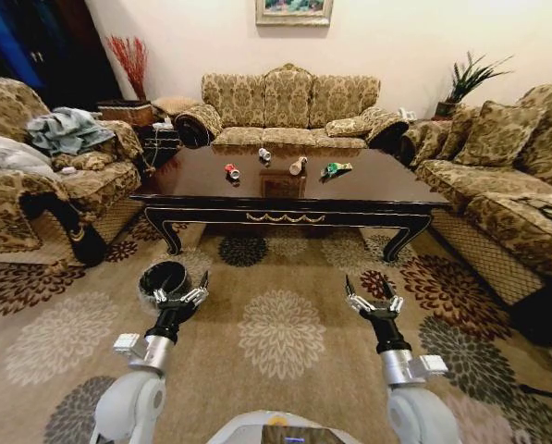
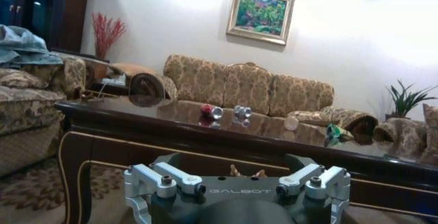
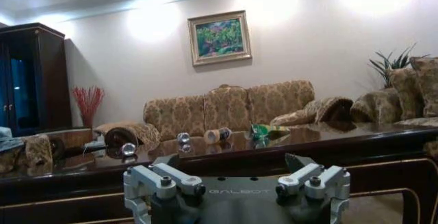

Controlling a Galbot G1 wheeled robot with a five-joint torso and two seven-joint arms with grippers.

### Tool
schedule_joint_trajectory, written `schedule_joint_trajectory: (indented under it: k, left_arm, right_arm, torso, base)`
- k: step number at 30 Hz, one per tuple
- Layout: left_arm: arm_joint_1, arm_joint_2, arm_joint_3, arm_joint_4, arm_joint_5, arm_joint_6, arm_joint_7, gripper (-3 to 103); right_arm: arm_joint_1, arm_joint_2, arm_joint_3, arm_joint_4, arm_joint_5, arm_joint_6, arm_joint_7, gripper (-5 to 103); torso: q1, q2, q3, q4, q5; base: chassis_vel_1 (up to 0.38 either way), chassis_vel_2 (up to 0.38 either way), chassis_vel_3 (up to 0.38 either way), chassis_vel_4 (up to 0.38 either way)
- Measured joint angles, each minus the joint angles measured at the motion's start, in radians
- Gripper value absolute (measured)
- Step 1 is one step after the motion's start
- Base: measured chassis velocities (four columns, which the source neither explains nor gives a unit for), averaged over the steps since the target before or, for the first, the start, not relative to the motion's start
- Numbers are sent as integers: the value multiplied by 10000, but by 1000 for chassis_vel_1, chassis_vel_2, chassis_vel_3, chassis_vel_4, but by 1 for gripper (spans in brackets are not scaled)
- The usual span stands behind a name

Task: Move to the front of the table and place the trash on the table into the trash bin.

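Dark brown glossy wood makes the table (image 1: pixel 368 185), which stands on the flowered carpet (image 1: pixel 285 324) in front of the robot. Near the table's centre inlay lie four pieces of trash: the red-and-white can (image 1: pixel 231 171) on the left of it, the small silver piece (image 1: pixel 264 154) behind it, the tan bottle (image 1: pixel 298 166) just above it and the green wrapper (image 1: pixel 335 168) on the right. The black trash bin (image 1: pixel 162 278) stands on the carpet before the table's left corner. The left gripper (image 1: pixel 182 294) hangs beside the bin, fingers spread, holding nothing. The right gripper (image 1: pixel 374 294) hangs before the table's right half, also spread and empty.
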Motion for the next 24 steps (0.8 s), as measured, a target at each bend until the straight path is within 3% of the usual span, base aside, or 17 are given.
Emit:
schedule_joint_trajectory:
  k: [13, 24]
  left_arm:
    - [71, -166, 58, 178, 27, -64, 123, 100]
    - [307, -424, 289, 382, 627, -68, 115, 100]
  right_arm:
    - [-34, 131, -238, 144, -448, -450, -97, 100]
    - [-166, 200, -141, -268, -263, -260, -273, 100]
  torso:
    - [0, 0, 0, 1, 1]
    - [0, 0, 0, 1, 0]
  base:
    - [0, 0, 0, 0]
    - [0, 0, 0, 0]
